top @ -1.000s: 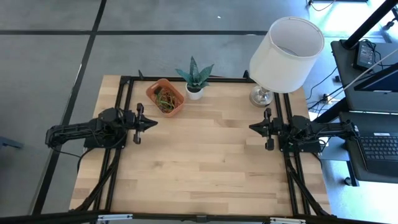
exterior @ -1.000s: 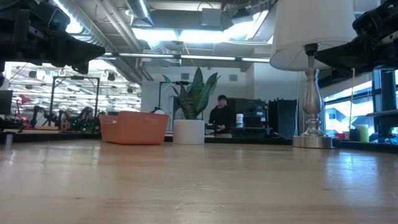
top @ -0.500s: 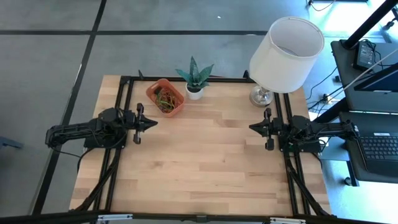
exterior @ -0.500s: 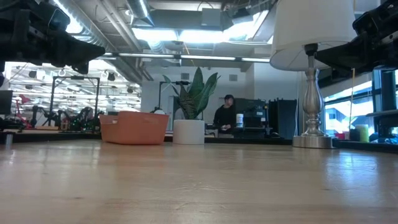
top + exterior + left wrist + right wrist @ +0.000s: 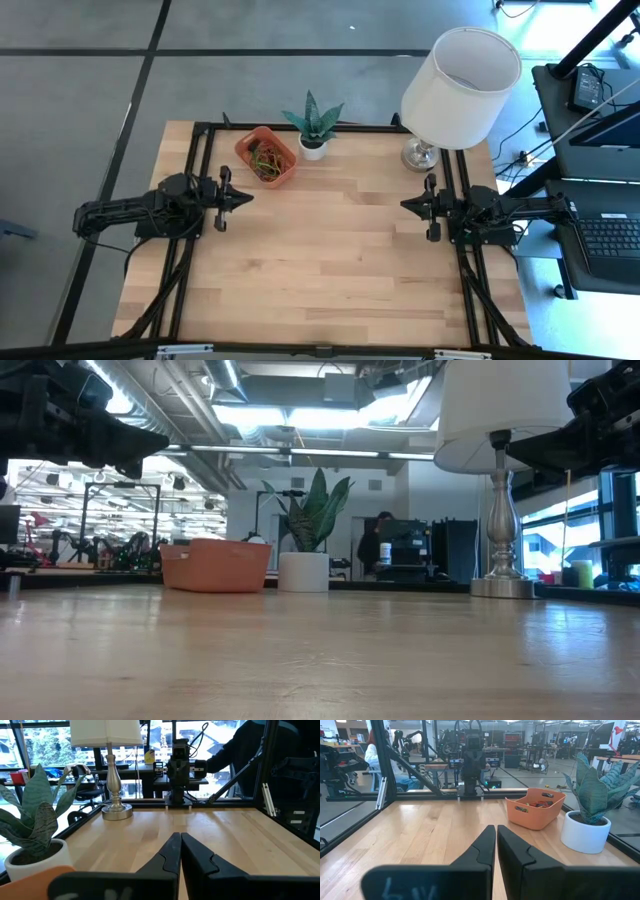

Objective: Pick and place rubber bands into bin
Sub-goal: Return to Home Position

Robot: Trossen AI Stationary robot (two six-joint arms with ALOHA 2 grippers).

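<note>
Pale wood tabletop lies under both arms, and we see the left gripper and the right gripper each with jaws pressed together on nothing, pointing at one another and well apart. Near the left jaws, toward the table's back edge, sits the orange bin with the rubber bands heaped inside. Just past it we find the potted plant, and near the right jaws, toward that same edge, the lamp.

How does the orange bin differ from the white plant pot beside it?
The orange bin is wide and rectangular; the white plant pot is narrower and round. The bin holds rubber bands; the pot holds a plant. Both stand upright, side by side, at the table's back edge.
</note>
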